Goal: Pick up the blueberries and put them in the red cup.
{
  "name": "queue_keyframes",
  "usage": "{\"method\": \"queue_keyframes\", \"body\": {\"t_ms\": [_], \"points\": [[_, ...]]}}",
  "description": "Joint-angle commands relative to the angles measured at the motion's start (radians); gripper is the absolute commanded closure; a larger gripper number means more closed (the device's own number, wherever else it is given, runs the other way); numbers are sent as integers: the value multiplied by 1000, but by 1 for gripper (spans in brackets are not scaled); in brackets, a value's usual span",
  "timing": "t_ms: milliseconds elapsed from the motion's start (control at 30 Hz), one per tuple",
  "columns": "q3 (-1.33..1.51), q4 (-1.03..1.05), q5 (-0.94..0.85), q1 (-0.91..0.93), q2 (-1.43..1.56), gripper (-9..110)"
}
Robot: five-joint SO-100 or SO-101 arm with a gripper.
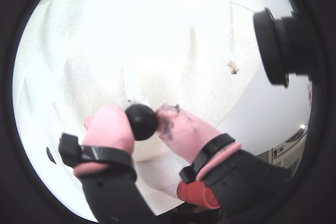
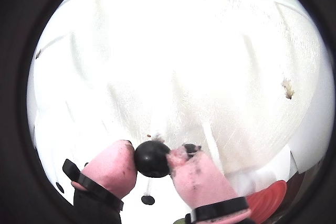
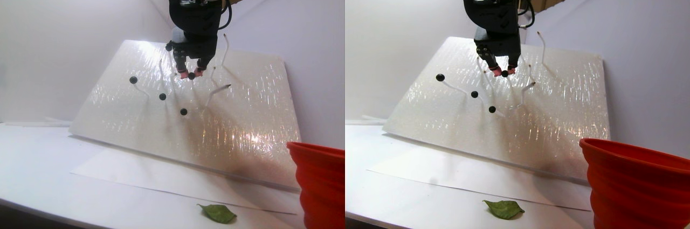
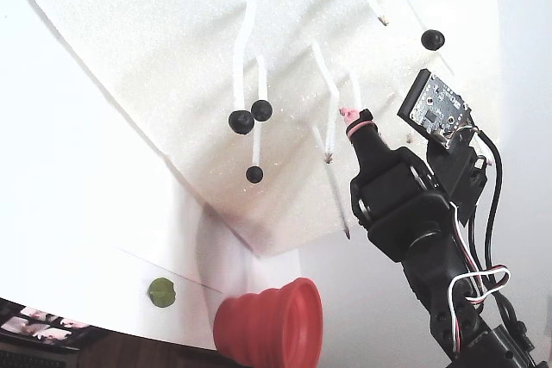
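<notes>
My gripper (image 1: 143, 120) has pink padded fingertips and is shut on one black-blue blueberry (image 1: 140, 124), up against the white board. It shows the same in another wrist view, gripper (image 2: 153, 157) and berry (image 2: 151, 160). In the stereo pair view the gripper (image 3: 191, 74) hangs over the upper middle of the tilted board. Three more blueberries (image 3: 162, 96) sit on white stalks to its left and below. The fixed view shows several berries (image 4: 241, 122). The red cup (image 3: 321, 180) stands at the lower right, below the board's edge, and shows in the fixed view (image 4: 267, 316).
The white sparkly foam board (image 3: 242, 116) leans against the back wall, with thin white stalks (image 3: 218, 90) sticking out near the gripper. A green leaf (image 3: 218, 213) lies on the white table in front. A second camera housing (image 1: 278, 40) juts in at the upper right.
</notes>
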Motion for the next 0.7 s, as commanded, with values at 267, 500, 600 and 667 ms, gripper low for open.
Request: {"method": "queue_keyframes", "body": {"t_ms": [267, 500, 600, 667], "points": [[43, 2, 8, -11, 218, 91], [75, 44, 2, 8, 273, 91], [91, 57, -8, 21, 293, 91], [94, 75, -12, 32, 305, 91]]}}
